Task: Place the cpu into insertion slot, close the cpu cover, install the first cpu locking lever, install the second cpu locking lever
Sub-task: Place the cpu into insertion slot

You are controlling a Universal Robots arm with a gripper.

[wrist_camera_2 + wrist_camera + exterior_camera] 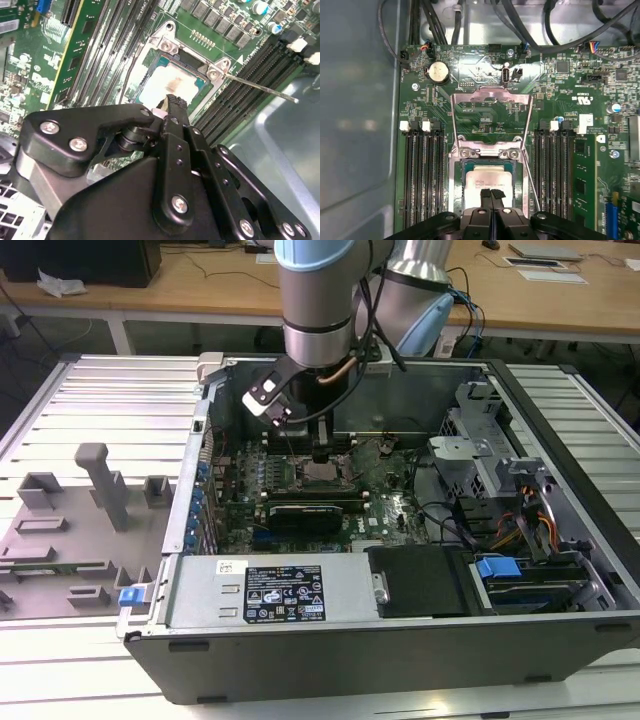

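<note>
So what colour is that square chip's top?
The cpu is pale silver-beige, clearest in the first wrist view.

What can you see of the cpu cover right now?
In the first wrist view the cpu cover is a thin silver metal frame with a large square window, green board showing through. It stands open, swung back from the insertion slot, joined at its hinged edge. The cpu lies uncovered; the gripper above it is clear of the cover.

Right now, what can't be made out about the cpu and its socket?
First wrist view: the pincer covers the near edge of the cpu; seating unclear.
Second wrist view: the pincer's body hides part of the insertion slot.
Exterior view: the pincer tip is too small to judge contact.
</note>
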